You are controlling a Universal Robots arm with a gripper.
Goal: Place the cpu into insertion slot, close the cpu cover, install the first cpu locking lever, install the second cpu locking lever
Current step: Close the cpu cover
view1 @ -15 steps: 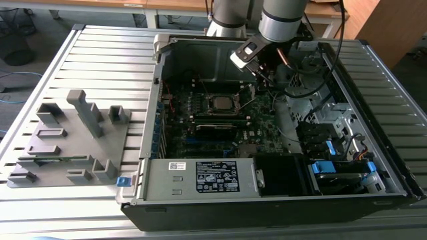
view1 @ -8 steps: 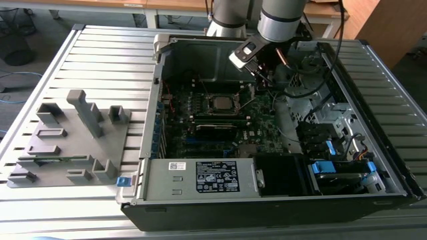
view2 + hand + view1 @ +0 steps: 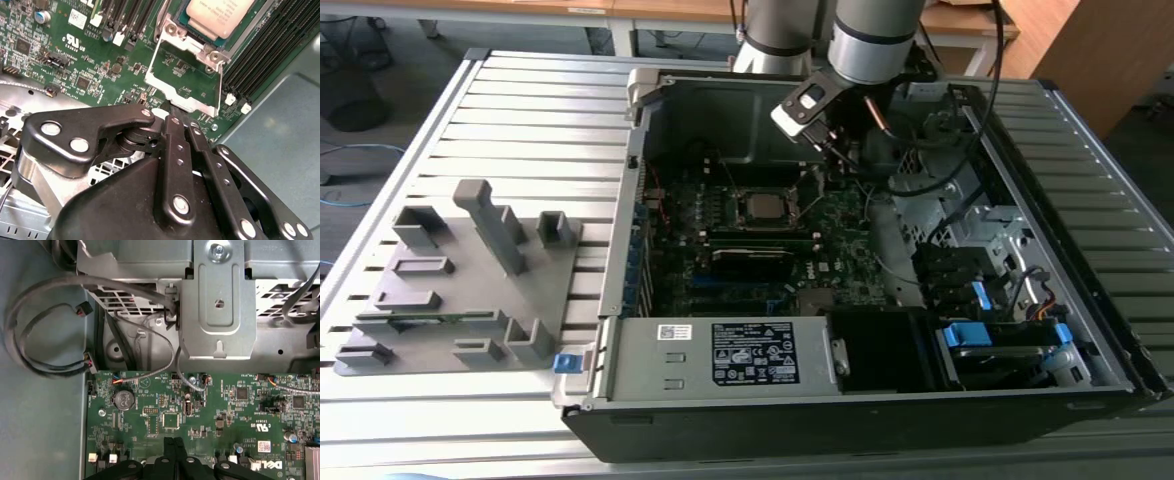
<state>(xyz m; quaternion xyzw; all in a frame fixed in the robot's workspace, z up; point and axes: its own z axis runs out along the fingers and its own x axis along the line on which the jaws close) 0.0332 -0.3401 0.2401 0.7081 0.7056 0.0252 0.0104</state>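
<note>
The cpu (image 3: 216, 14), a small flat square chip with a dull pale-silver top, is seen seated in the insertion slot (image 3: 742, 207) near the middle of the motherboard (image 3: 200, 410). The cpu cover (image 3: 186, 97), a thin silver frame with a large square window, is swung open off the slot. It is hinged at two screws on the slot's edge, and green board is visible through its window. The gripper (image 3: 171, 111) is positioned at the cover's free edge. The black fingers (image 3: 175, 150) are pressed together with no gap between them. Whether the cover's lip is pinched between the tips cannot be told. In the first wrist view a coin battery (image 3: 124, 400) is seen on the board, with a grey metal bracket (image 3: 218, 300) and looped cables (image 3: 30, 315) beyond it. In the exterior view the board is housed in an open computer case (image 3: 620, 250), which also holds a labelled power supply (image 3: 747, 355) and a bay with blue tabs (image 3: 970, 333). The case is laid on a slatted table (image 3: 520, 110). A grey fixture tray (image 3: 454, 280) with upright blocks is set beside the case, on the exterior view's left.
</note>
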